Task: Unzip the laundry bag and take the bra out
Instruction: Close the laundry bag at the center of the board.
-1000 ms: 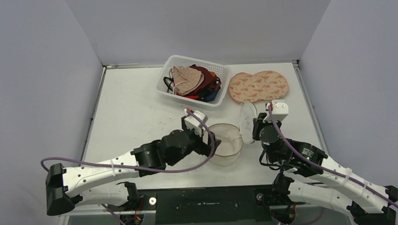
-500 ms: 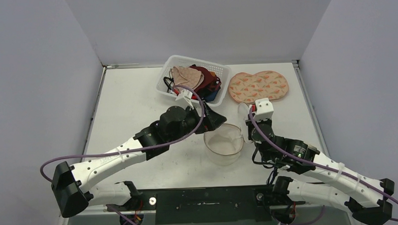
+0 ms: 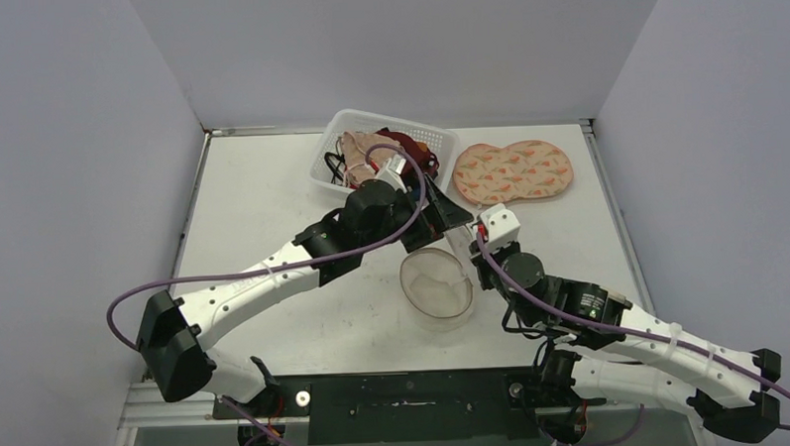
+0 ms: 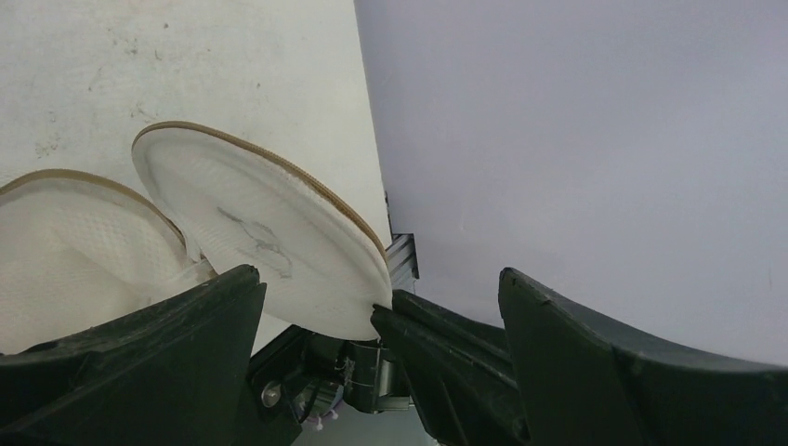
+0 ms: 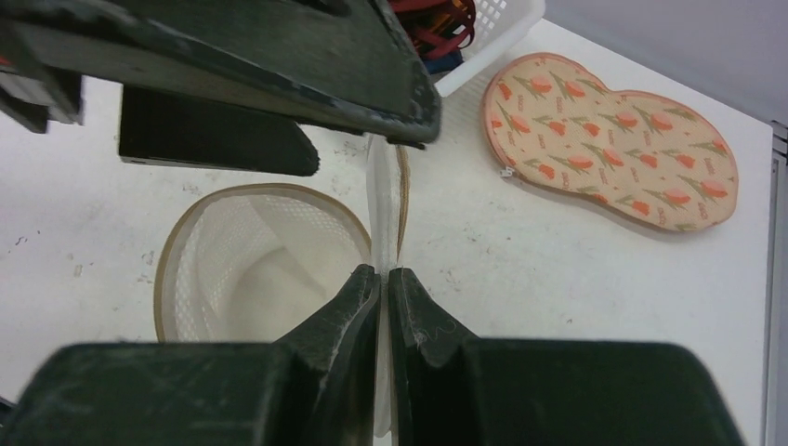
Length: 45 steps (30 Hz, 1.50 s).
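The right claw (image 5: 383,274) grips the flap (image 5: 384,204) of the laundry bag (image 5: 232,269), seen edge-on from its own wrist. The left wrist view shows the flap's broad face beyond the released, wide-spread left claw (image 4: 379,279).

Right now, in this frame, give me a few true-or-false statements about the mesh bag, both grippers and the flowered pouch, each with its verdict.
1. The round white mesh laundry bag with tan trim lies open. True.
2. The left gripper is shut on a bra. False: its fingers are spread wide, gripping nothing.
3. The right gripper is shut on the bag's white lid. True.
4. The peach flower-print pouch lies in the white plastic basket. False: it lies on the table beside the basket.
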Motion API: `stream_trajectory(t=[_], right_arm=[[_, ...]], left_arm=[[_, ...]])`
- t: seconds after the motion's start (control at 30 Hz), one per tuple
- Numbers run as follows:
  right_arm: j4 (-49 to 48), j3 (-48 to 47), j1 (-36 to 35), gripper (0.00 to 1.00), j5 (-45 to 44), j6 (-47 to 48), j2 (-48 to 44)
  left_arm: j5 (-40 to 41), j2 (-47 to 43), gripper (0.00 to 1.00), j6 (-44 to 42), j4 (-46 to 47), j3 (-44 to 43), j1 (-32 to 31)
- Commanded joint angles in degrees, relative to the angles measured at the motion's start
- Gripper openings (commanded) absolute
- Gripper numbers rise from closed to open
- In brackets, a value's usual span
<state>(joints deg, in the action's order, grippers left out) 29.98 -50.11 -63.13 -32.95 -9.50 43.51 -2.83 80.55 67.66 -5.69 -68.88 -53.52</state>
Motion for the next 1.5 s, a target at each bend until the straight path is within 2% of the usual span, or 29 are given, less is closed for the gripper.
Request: stream_trajectory(t=[0.0,0.13,0.23,0.5,0.6,0.63,0.73,0.77,0.8,0.87,0.97,1.2,1.47], right_arm=[[-2.84,0.36,-1.62,0.05,0.35,1.53,1.34],[-2.33,0.19,-3.86,0.05,-1.77,1.51,1.87],[-1.4,0.19,-5.97,0.05,-4.15,0.92,1.98],[-0.45,0.19,-9.39,0.05,-7.63,0.01,1.97],[0.0,-0.19,-9.89,0.07,-7.87,-0.72,2.27],[0.26,-0.43,-9.9,0.13,-7.96,-1.42,2.28],[0.97,-1.2,-9.91,0.59,-6.51,-4.21,1.29],[0.84,-1.3,-9.9,0.71,-5.7,-5.33,0.66],[0.58,-1.31,-9.9,0.79,-4.91,-6.63,-0.04],[-0.33,-0.93,-9.91,0.88,-3.8,-9.45,-1.59],[-2.62,1.01,-9.83,0.92,-3.44,-14.5,-4.65],[-9.13,9.65,-9.55,0.93,-4.89,-28.28,-14.18],[-8.34,18.65,-9.42,0.92,-8.82,-39.36,-20.64]], left_arm=[[-1.7,3.24,0.97,1.18,-3.99,-4.37,0.36],[-3.17,6.61,1.0,1.69,-5.15,-5.6,0.76],[-3.82,8.11,0.88,1.77,-4.94,-5.79,0.79],[-4.22,7.99,0.48,2.3,-2.5,-3.48,0.74],[-4.16,7.49,0.38,2.39,-1.45,-2.71,0.84],[-4.05,7.32,0.34,2.31,-1.1,-2.55,0.81],[-4.47,6.75,0.21,2.22,1.41,-1.28,0.95],[-4.77,6.58,0.18,2.21,2.12,-0.62,1.07],[-5.03,6.39,0.14,2.21,3.58,0.08,1.25],[-5.92,5.99,0.08,1.94,7.39,1.82,1.41],[-7.71,5.43,0.01,1.07,12.83,5.16,1.69],[-11.59,0.76,0.0,-1.52,27.81,17.49,4.32],[-12.89,-1.48,0.0,-6.08,31.23,21.77,6.2]])
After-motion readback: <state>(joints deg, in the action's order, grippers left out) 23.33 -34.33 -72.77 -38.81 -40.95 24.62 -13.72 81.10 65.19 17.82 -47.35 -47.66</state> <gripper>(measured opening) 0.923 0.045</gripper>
